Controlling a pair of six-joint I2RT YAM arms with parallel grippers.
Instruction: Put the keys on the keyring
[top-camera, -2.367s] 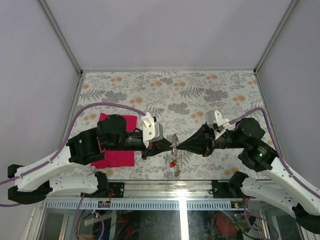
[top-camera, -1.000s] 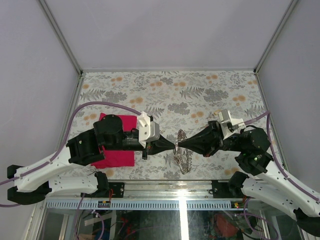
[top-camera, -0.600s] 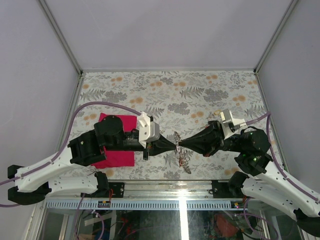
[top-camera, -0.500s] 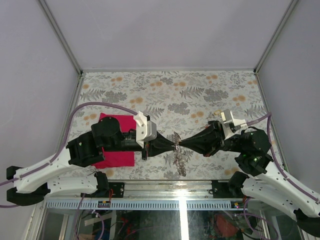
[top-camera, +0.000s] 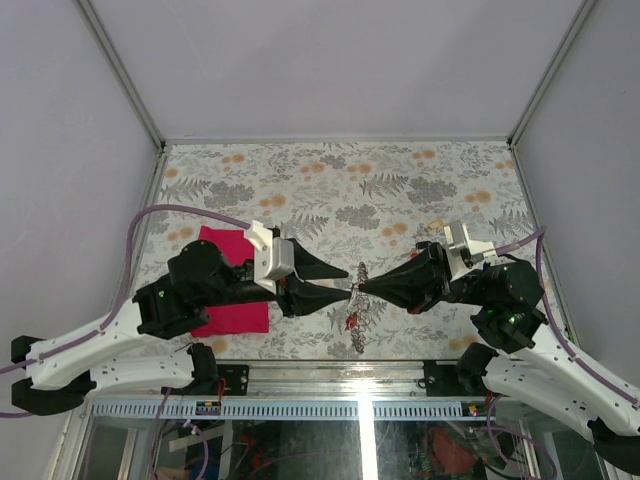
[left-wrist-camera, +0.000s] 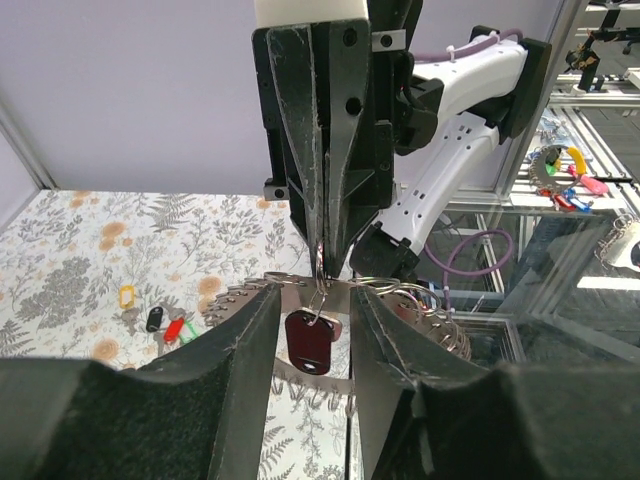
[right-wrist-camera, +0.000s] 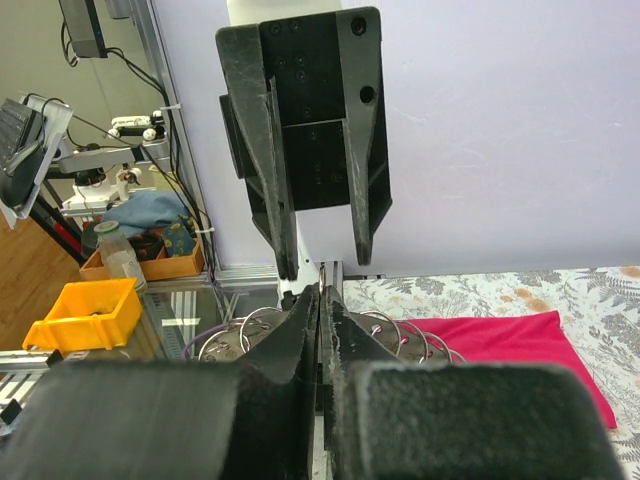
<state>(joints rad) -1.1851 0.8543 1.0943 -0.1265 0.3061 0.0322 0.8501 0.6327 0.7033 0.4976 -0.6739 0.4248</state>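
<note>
**Item: keyring (top-camera: 359, 318), with one key fitted**

**Location.** Held off the floral worktop (top-camera: 400, 190) near its near edge, at the centre, between the two arms. It keeps its stiff hoop shape at the grip.

**Description.** A stiff, flat metal hoop carrying several small wire rings. A red-headed key (left-wrist-camera: 308, 340) hangs from the ring that is being held.

**Right gripper (top-camera: 362, 289).** The jaws are pressed together on the thin wire ring at the top of the keyring (only the very tips bear on it). This alone holds the whole item up.

**Left gripper (top-camera: 349, 281).** The jaws are spread, one finger on each side of the hanging red key. They grip nothing. Whether either finger brushes the hoop cannot be told.

**Loose keys (left-wrist-camera: 160, 322).** A black-headed and a red-and-green pair lie on the worktop to the right, with a yellow tag (left-wrist-camera: 125, 295) just beyond them. All sit well apart from the keyring.

**Also present.** A magenta cloth (right-wrist-camera: 500, 335) lies flat on the worktop under the left arm.

**Handling (judged).**
- The keyring is very light and stiff, so it may swing but will hold its shape.
- The bare wire is hard and probably slippery, so a fingertip pinch could let it twist out.
- The best hold is on a stiff wire ring.
- Each key is tiny and is best taken by its flat plastic head, which leaves the hole free.
- Nothing here looks fragile.
</note>
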